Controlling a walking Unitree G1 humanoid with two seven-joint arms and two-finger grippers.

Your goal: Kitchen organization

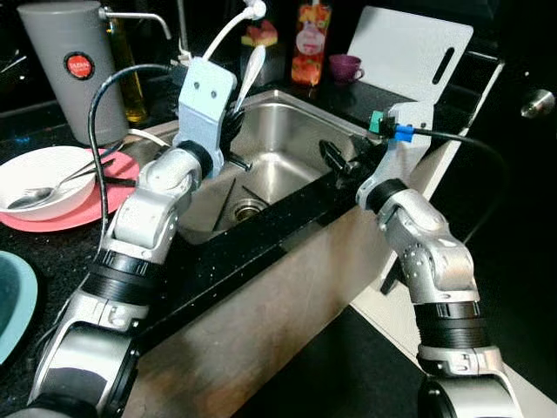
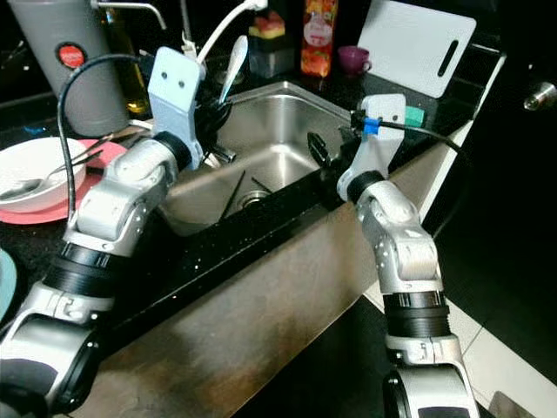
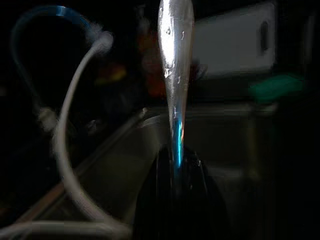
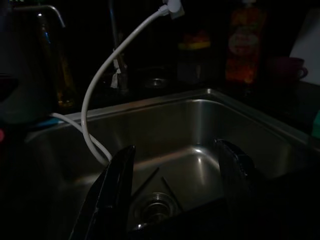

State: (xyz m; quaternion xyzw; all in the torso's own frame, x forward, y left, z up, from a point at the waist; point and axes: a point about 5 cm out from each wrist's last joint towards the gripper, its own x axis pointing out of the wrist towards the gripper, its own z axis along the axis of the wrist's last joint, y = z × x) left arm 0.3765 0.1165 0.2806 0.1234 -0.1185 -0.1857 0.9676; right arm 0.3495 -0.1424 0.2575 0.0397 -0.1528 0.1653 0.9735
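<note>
Left gripper [image 1: 233,122] over the left edge of the sink [image 1: 287,131], fingers clamped on the handle of a spoon [image 1: 251,71]; spoon stands upright, handle end up, above the basin. Right gripper [image 4: 175,185] at the sink's front-right rim, fingers [image 4: 112,190] spread apart, nothing between them, pointing over the basin toward the drain [image 1: 249,208]. White cable [image 4: 107,90] loops along the sink's left side. On the counter left of the sink: white bowl [image 1: 39,170] with a second spoon [image 1: 35,196], sitting on a pink plate [image 1: 104,196]. Cutting board [image 1: 409,48] leans behind the sink.
</note>
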